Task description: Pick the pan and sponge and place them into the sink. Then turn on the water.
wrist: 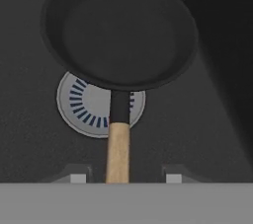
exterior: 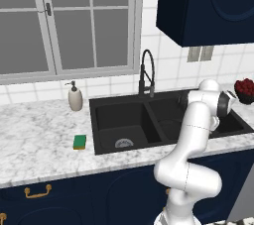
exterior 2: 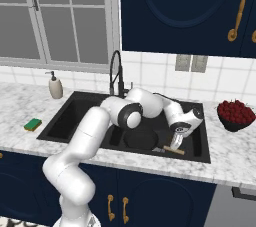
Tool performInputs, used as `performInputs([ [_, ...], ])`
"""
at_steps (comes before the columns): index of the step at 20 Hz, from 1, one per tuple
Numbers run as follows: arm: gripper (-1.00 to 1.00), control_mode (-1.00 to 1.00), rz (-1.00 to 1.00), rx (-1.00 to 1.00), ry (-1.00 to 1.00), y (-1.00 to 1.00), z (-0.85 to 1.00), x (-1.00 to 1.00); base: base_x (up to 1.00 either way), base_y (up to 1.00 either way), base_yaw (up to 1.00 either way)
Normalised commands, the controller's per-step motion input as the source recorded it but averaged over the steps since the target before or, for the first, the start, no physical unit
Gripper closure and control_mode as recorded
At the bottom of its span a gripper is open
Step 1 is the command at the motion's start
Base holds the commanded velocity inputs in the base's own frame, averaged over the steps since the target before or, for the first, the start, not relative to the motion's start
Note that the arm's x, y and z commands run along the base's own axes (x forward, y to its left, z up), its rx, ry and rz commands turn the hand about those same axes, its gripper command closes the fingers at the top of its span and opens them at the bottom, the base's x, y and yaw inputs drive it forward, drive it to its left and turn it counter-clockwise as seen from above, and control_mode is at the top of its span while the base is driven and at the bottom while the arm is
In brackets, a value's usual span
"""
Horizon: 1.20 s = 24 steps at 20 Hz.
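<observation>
— Where the marble counter is cut out, what lies in the black double-basin sink [exterior 2: 60,116]?
— The round black frying pan with its wooden handle [wrist: 118,35] lies in the right basin, over the metal drain [wrist: 79,104].
— And the two-finger gripper [wrist: 121,178]?
— Its jaws stand apart on either side of the handle, not touching it.
— The sponge?
— The small green-and-yellow sponge [exterior: 79,142] sits on the counter, left of the sink.

Right basin of the sink [exterior 2: 197,157] occupied by the pan [exterior 2: 141,139] and the arm, left basin left open, faucet [exterior 2: 117,73] risen behind the divider, sponge [exterior: 79,142] flanked by bare counter [exterior: 34,140].
</observation>
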Motion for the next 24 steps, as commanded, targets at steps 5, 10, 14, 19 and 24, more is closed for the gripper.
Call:
performInputs([
  [5, -1.0, -1.0, 0.0, 0.0, 0.0, 0.0, 0.37, 0.0, 0.0, 0.0, 0.0],
  [10, -1.0, -1.0, 0.0, 0.0, 0.0, 0.0, 0.89, -0.17, 0.0, 0.0, 0.0],
  [14, -1.0, -1.0, 0.02, -0.03, 0.0, -0.01, 0.66, -0.65, 0.0, 0.0, 0.0],
  [19, -1.0, -1.0, 0.3, -0.16, -0.05, 0.26, 0.81, -0.89, 0.0, 0.0, 0.0],
  [24, -1.0, -1.0, 0.61, -0.23, -0.11, 0.59, 0.83, -0.49, 0.0, 0.0, 0.0],
])
